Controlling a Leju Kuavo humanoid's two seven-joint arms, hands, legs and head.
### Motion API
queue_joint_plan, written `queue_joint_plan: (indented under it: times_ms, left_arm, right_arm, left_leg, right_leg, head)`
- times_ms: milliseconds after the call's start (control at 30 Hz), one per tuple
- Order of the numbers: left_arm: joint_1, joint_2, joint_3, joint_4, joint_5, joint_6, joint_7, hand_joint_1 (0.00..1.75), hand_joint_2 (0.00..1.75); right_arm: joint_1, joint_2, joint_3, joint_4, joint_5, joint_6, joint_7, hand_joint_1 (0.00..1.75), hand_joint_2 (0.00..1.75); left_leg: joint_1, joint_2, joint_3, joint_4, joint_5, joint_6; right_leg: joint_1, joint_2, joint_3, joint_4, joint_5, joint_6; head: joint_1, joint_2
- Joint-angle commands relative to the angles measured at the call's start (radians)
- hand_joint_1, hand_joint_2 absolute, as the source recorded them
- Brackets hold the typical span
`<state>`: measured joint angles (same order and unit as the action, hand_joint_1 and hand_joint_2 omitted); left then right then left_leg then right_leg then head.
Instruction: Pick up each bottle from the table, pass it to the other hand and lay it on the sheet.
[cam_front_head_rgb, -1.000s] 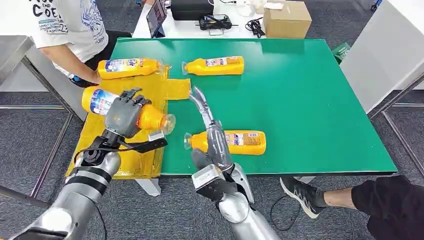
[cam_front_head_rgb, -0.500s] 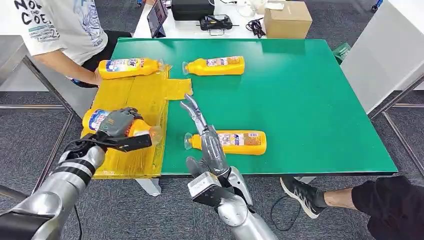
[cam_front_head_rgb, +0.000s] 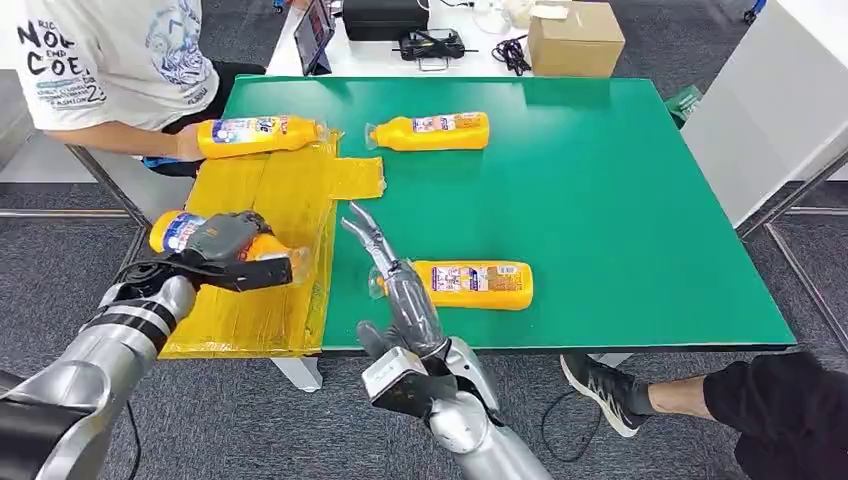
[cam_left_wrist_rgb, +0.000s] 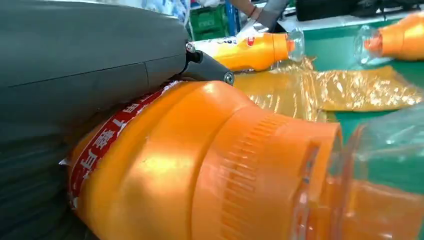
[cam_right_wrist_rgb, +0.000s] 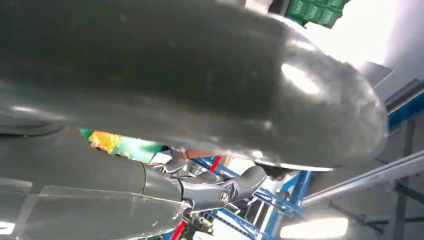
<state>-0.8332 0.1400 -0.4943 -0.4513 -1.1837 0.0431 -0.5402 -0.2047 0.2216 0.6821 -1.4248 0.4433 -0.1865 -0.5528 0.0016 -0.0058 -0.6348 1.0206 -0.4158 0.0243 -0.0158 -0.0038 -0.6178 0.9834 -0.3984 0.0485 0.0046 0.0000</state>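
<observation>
Low over the near left part of the yellow sheet (cam_front_head_rgb: 285, 195): an orange-yellow bottle (cam_front_head_rgb: 180, 231), lying on its side, clear cap (cam_front_head_rgb: 300, 266) toward the table middle, blue-and-white label at the base end, red label band close up in the left wrist view. Gripped around its middle by the left hand (cam_front_head_rgb: 222, 248), dark fingers wrapped over the top. Just right of that, over the green table (cam_front_head_rgb: 620, 200), the right hand (cam_front_head_rgb: 385, 262), fingers stretched out straight and apart, holding nothing, crossing in front of the cap end of a second bottle (cam_front_head_rgb: 478, 284) lying near the front edge. Farther back, a third bottle (cam_front_head_rgb: 432, 131) on the green, and a fourth bottle (cam_front_head_rgb: 255, 134) at the sheet's far end, touched by a person's hand (cam_front_head_rgb: 186, 147)
</observation>
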Motion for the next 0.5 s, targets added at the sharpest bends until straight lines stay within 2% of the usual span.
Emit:
queue_joint_plan:
  times_ms: [33,200,500]
  left_arm:
    - [-0.039,0.016,-0.117,0.077,-0.025,0.005,0.011,1.75,1.75]
    - [-0.037,0.017,-0.167,0.089,-0.050,0.001,0.026,1.75,1.75]
    - [-0.015,0.008,-0.155,0.090,-0.015,-0.008,0.018,1.75,1.75]
  right_arm:
    - [-0.044,-0.036,0.027,0.081,-0.004,0.011,0.003,0.00,0.00]
    - [-0.048,-0.035,0.030,0.095,-0.006,0.023,0.004,0.00,0.00]
    - [-0.049,-0.031,0.031,0.102,-0.007,0.026,0.004,0.00,0.00]
  left_leg:
    - [0.001,0.002,0.006,-0.001,-0.002,-0.001]
    - [0.001,0.002,0.007,0.000,-0.003,-0.001]
    - [0.001,0.001,0.004,-0.001,-0.001,-0.001]
  right_leg:
    - [0.001,0.001,0.005,-0.001,-0.001,-0.002]
    - [0.001,0.002,0.007,-0.001,-0.002,-0.002]
    - [0.001,0.001,0.003,-0.001,-0.001,-0.001]
  head:
    - [0.000,0.000]
    - [0.000,0.000]
    - [0.000,0.000]
